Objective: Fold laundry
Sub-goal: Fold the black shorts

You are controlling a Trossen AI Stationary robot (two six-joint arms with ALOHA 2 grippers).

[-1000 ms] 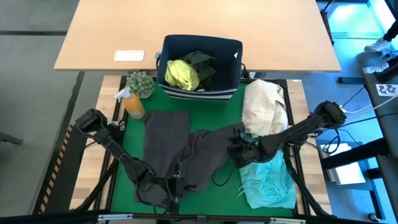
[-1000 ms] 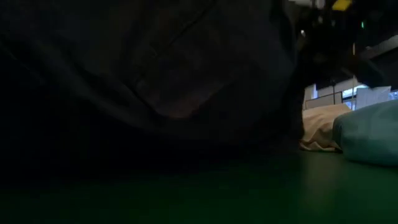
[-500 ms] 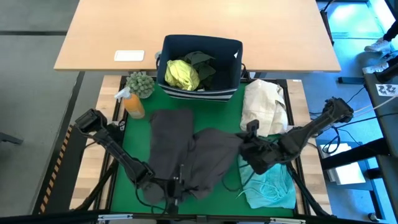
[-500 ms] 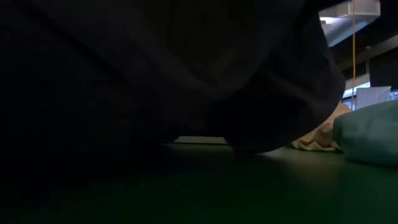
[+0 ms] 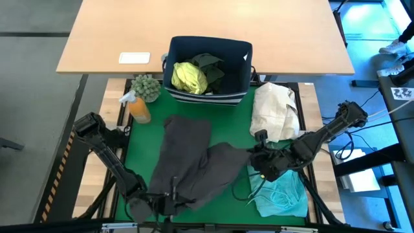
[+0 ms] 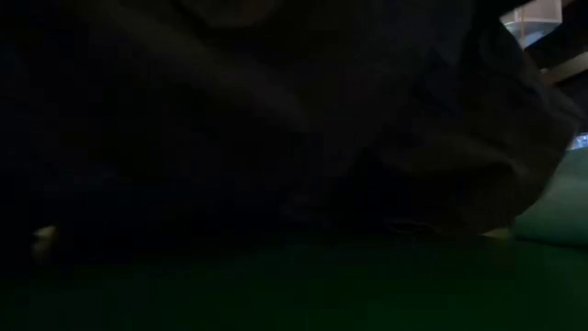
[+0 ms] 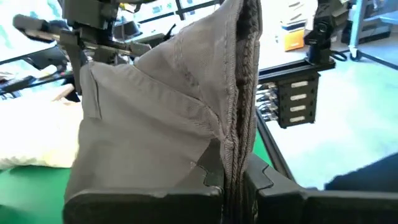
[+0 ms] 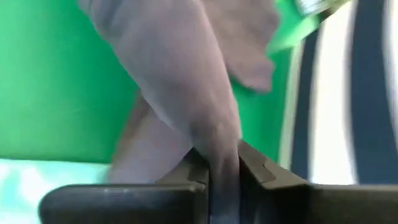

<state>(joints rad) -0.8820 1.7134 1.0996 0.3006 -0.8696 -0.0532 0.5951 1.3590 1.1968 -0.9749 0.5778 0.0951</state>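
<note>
Jaws of left gripper (image 7: pixel 233 180) and right gripper (image 8: pixel 224 168) both pinch the charcoal grey garment (image 5: pixel 191 162), hanging over the green mat (image 5: pixel 139 139). Judged soft, limp, light; grip hems or corners.

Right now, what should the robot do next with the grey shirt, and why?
Probably pull both ends apart. The left gripper and right gripper each pinch an edge of the grey shirt, which hangs between them over the green mat.
</note>
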